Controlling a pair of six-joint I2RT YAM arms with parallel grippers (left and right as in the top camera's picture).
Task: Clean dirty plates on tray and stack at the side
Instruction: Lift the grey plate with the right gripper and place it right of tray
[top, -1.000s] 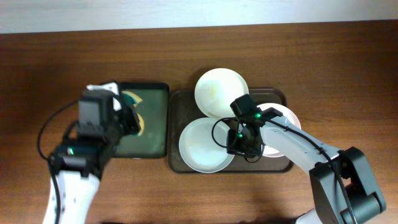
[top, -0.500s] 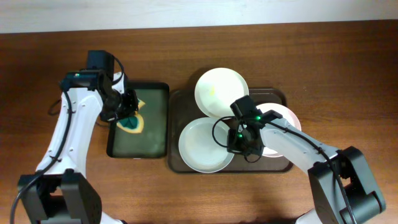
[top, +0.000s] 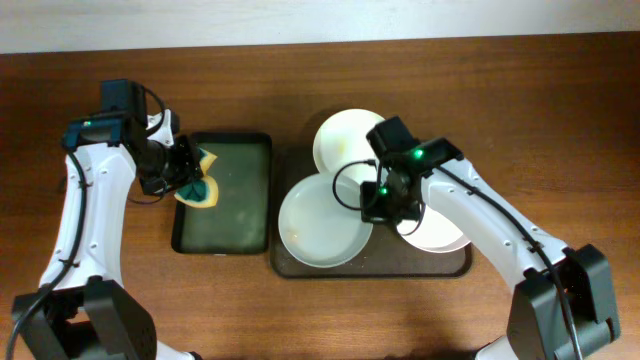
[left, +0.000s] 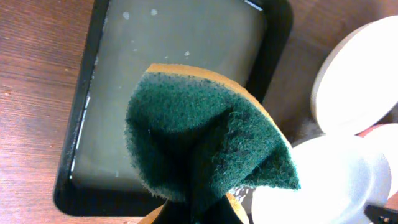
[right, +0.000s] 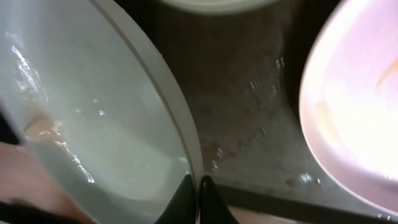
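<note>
The dark brown tray (top: 455, 262) holds two plates. My right gripper (top: 371, 206) is shut on the right rim of the pale green plate (top: 318, 222), which is lifted and tilted over the tray's left part; the wrist view shows the rim (right: 180, 130) pinched between the fingers (right: 196, 186). A white plate (top: 345, 140) lies at the back. A pale pink plate (top: 440, 232) with a yellow smear (right: 385, 68) lies at the right, partly under my arm. My left gripper (top: 186, 180) is shut on a green and yellow sponge (top: 199, 190) (left: 205, 137), held above the left edge of the greenish tray (top: 240, 215).
The black-rimmed greenish tray (left: 180, 68) holds a wet film of water. Bare wooden table (top: 560, 110) surrounds both trays. Water drops lie on the brown tray floor (right: 249, 106).
My right gripper has lifted the pale green plate and drawn it back. My left gripper has turned and lowered the sponge near the tray's left edge.
</note>
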